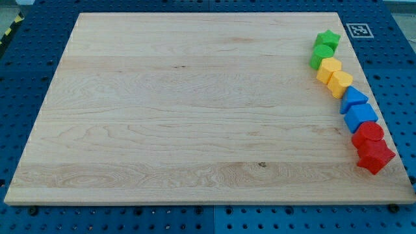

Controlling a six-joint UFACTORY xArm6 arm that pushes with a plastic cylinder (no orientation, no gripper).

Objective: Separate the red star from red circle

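Red star-shaped block (375,156) is seen touching the red round block (369,132) near the wooden desk's (195,104) bottom-right corner, so nothing's separated yet; end effector isn't shown, state can't be told.

A lab bench: wooden board (195,110) on blue perforated table (26,78), printed marker tag (358,30).

My tip not visible; red circle (370,132) partly hidden behind red star (375,156).
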